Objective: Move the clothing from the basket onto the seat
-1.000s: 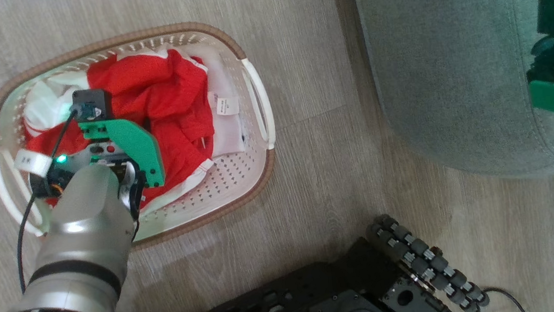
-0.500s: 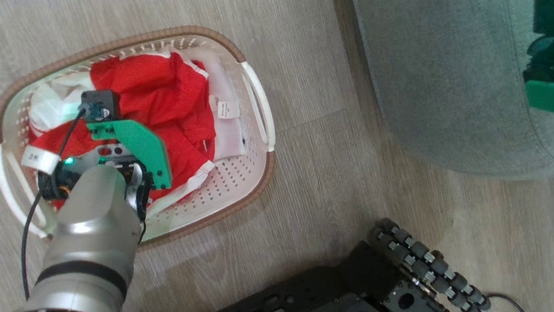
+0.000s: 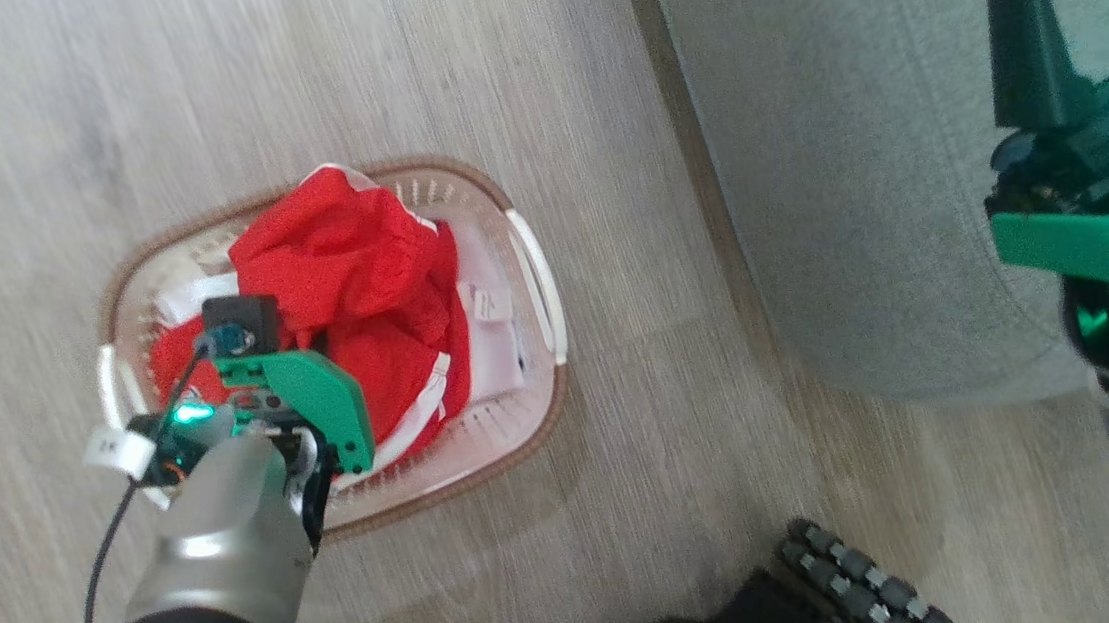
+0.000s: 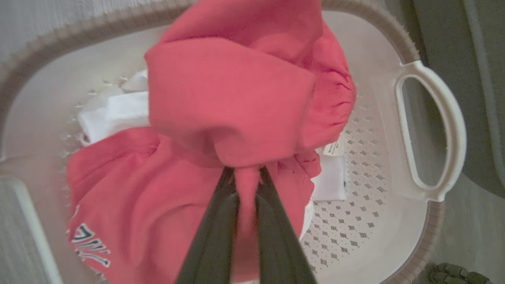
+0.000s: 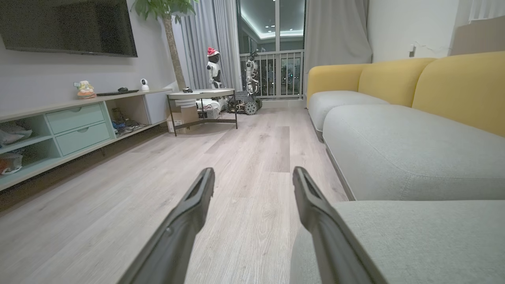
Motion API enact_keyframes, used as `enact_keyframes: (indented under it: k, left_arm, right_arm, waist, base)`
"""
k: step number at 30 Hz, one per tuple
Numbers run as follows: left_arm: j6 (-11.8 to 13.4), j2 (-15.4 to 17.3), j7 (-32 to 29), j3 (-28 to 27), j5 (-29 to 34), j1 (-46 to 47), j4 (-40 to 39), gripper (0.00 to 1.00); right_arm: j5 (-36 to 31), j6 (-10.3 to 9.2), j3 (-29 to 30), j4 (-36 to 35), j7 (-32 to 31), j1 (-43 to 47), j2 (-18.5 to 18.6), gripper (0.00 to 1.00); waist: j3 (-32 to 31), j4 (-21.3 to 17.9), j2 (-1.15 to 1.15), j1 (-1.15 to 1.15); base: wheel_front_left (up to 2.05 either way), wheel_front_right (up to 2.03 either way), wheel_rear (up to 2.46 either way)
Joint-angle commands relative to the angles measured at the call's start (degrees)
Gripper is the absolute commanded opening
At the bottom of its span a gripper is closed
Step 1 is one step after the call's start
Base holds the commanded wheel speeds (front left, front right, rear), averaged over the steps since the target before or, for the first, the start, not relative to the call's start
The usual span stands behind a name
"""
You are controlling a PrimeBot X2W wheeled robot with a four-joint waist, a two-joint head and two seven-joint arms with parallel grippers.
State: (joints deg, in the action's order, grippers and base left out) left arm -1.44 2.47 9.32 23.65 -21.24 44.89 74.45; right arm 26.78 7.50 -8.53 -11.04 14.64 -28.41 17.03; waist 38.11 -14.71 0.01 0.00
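Observation:
The white basket (image 3: 531,293) with its brown rim stands on the wood floor, left of the grey-green seat (image 3: 832,157). Red clothing (image 3: 340,270) bulges up out of it. My left gripper (image 4: 245,175) is shut on a fold of a red garment (image 4: 232,98), which hangs bunched above the basket (image 4: 430,130). A second red garment with white-edged black lettering (image 4: 118,205) lies beneath, on the basket's bottom. My right gripper (image 5: 252,177) is open and holds nothing, level beside the seat (image 5: 402,146); in the head view it (image 3: 1071,15) hovers over the cushion.
White fabric with a label (image 3: 485,302) lies in the basket beside the red clothing. My dark wheeled base (image 3: 840,588) sits at the bottom edge. Farther off stand a round side table (image 5: 201,94), a low TV cabinet (image 5: 59,122) and yellow sofa backs (image 5: 457,86).
My left gripper has lifted the red garment, which now rises above the basket's rim. The head camera has pulled back and shifted, so basket and seat sit lower and smaller.

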Motion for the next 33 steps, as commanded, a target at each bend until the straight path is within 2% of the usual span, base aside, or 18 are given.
enact_keyframes:
  k: [1,7,15,22,33]
  left_arm:
    - [-0.53,0.47,1.74,-0.38,-0.67,-1.76,-0.63,0.0]
    - [-1.67,0.43,4.66,1.47,-1.87,-4.41,-3.2,0.0]
    - [-3.07,0.42,5.63,2.37,-3.58,-8.88,-9.13,0.0]
    - [-3.59,1.44,5.66,1.07,-2.27,-13.31,-21.83,0.0]
    - [-3.2,2.98,5.2,2.37,0.98,-14.15,-40.04,0.0]
  right_arm:
    - [0.22,-0.01,-0.53,-1.18,0.36,2.55,0.14,1.0]
    - [-0.27,-0.01,-0.74,0.67,0.36,5.88,0.01,1.0]
    - [-1.29,-0.01,-1.51,2.78,0.36,10.88,-0.26,1.0]
    - [-1.92,-0.01,-2.35,4.47,0.36,15.83,-1.07,1.0]
    - [-2.21,-0.01,-5.4,5.35,0.36,19.07,-1.94,1.0]
  waist:
    - [-5.17,1.33,-0.01,0.0]
    - [-12.25,3.69,-0.01,0.0]
    - [-22.04,6.89,-0.01,0.0]
    - [-29.39,10.17,-0.01,0.0]
    - [-33.39,12.98,-0.01,0.0]
  base:
    - [0.0,0.0,0.0]
    - [0.0,0.0,0.0]
    - [0.0,0.0,0.0]
    - [0.0,0.0,0.0]
    - [0.0,0.0,0.0]
